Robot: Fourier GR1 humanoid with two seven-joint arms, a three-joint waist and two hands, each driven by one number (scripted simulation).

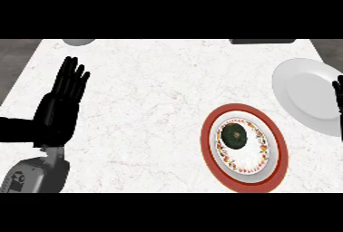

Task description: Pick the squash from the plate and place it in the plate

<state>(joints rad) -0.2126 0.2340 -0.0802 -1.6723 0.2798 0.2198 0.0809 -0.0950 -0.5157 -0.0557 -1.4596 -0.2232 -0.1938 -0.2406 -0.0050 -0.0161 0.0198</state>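
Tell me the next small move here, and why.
Probably bring the right hand toward the squash. It lies untouched on the red-rimmed plate, and that hand, showing only at the right edge by the white plate, is nearer than the open left hand resting far left.

Two plates were counted: one red-rimmed patterned plate point(209, 145), one plain white plate point(305, 95). One dark green squash point(234, 135) was logged. Two black hands were counted: left hand point(60, 111), and right hand point(338, 97), shown only partly. One grey forearm point(33, 174) was noted. Two cut-off items were tallied at the far edge: one grey object point(79, 41), one dark object point(262, 41).
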